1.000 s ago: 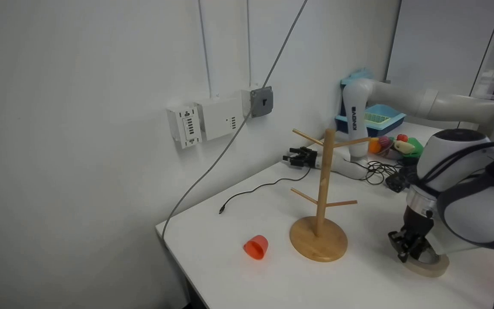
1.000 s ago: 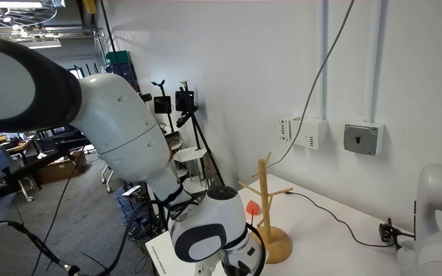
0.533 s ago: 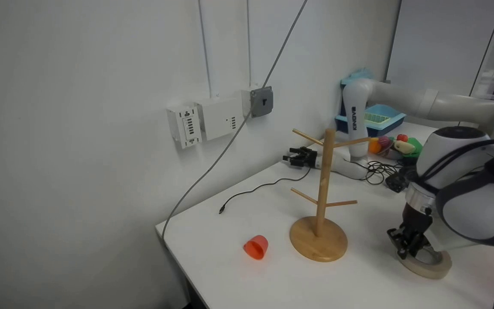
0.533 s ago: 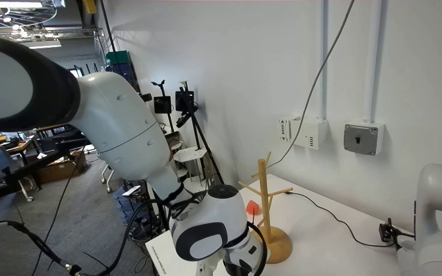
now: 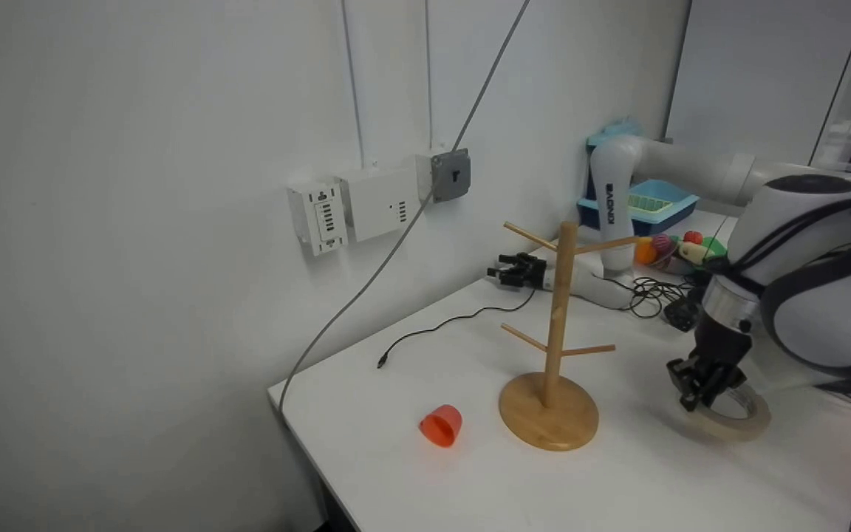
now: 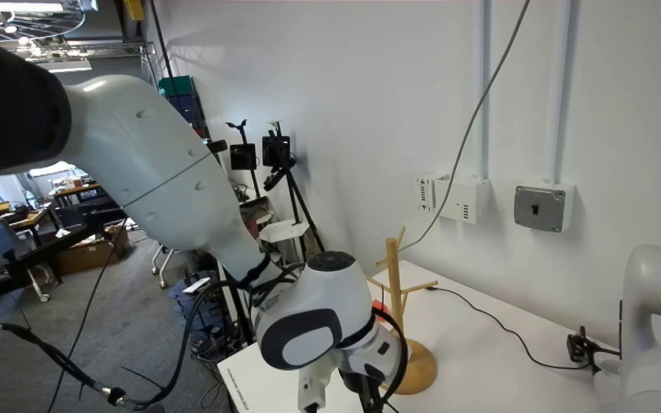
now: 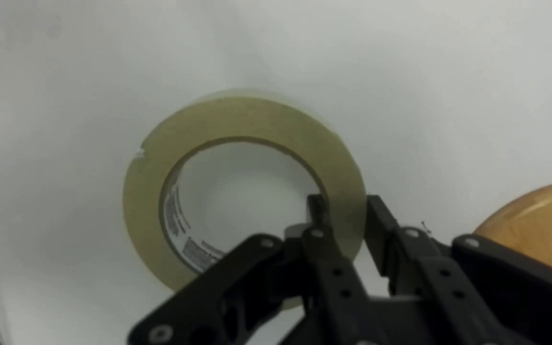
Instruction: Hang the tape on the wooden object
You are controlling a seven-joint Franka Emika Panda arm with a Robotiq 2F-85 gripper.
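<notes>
The tape (image 5: 737, 428) is a pale beige ring. It also shows in the wrist view (image 7: 247, 117), with printed text inside its wide hole. My gripper (image 5: 695, 399) is shut on its rim, one finger inside the hole and one outside, as the wrist view shows at the fingertips (image 7: 345, 211). The tape appears a little above the table. The wooden object (image 5: 558, 318) stands upright to the left of the gripper in that exterior view, its pegs bare. It also shows in an exterior view (image 6: 397, 304), partly behind my arm, and its disc base (image 7: 544, 225) in the wrist view. The tape is hidden in that exterior view.
An orange-red cup (image 5: 440, 426) lies on the white table (image 5: 470, 480) beside the stand's base. A second robot arm (image 5: 614, 185) with a black gripper (image 5: 520, 271) rests at the back. A thin black cable (image 5: 462, 318) lies near the wall. Toy food (image 5: 691, 251) and a blue bin (image 5: 654, 210) stand behind.
My gripper and the tape have risen; the tape appears lifted off the table. The arm has moved up in both exterior views. The stand and cup have not moved.
</notes>
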